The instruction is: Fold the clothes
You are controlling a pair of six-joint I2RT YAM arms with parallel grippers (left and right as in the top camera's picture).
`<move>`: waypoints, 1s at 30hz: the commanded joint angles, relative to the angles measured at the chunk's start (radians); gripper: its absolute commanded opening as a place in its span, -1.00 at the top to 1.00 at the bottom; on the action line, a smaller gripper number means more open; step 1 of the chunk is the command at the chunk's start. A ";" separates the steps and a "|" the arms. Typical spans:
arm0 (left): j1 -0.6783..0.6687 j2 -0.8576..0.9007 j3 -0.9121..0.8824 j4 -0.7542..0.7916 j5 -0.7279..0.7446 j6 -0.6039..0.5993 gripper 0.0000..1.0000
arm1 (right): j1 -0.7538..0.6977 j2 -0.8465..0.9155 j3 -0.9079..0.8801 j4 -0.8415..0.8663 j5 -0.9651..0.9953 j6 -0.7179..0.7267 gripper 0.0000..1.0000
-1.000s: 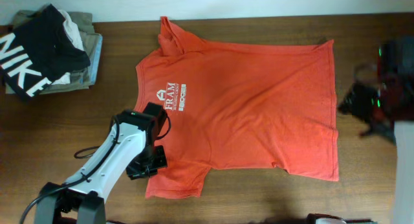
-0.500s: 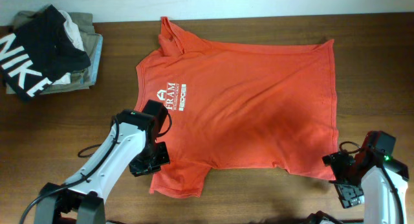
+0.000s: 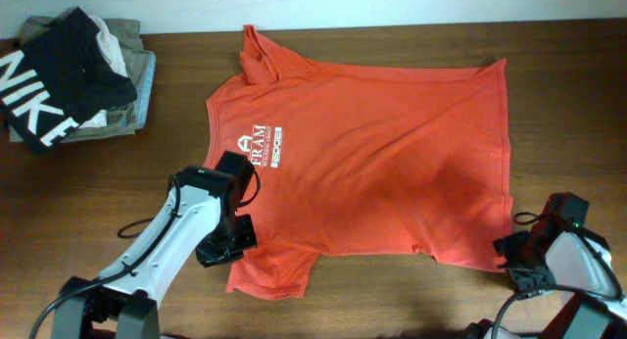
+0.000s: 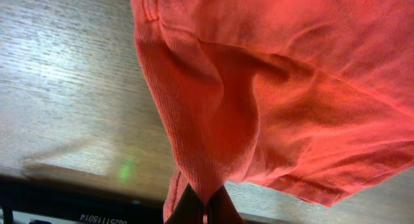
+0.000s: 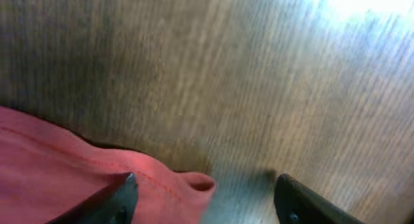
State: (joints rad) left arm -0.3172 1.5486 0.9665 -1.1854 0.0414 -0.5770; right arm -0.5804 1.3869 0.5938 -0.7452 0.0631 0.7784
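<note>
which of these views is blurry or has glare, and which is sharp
Overhead: sharp, evenly lit, the T-shirt print readable. Left wrist: fabric weave crisp, a soft shadow on the table. Right wrist: blurred all over, white glare on the wood at top right.

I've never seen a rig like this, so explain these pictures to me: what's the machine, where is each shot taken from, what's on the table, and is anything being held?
Two robot arms work at a wooden table. The wide picture is from a camera fixed overhead; the other two come from cameras on each wrist, looking along its fingers. A red-orange T-shirt lies spread flat, logo up. At the far left corner sits a pile: a black Nike garment on folded khaki garments. The left gripper is shut on the shirt's sleeve, seen bunched in its wrist view. The right gripper is open, its fingers either side of the shirt's bottom hem corner, nothing gripped yet.
</note>
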 commanded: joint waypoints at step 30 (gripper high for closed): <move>0.005 -0.115 0.265 0.030 -0.365 -0.090 0.99 | 0.021 -0.246 0.211 0.113 -0.211 -0.044 0.92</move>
State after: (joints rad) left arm -0.3176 1.4071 1.2251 -1.1919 -0.2398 -0.6334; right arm -0.5758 1.1137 0.7876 -0.6456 -0.1257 0.7525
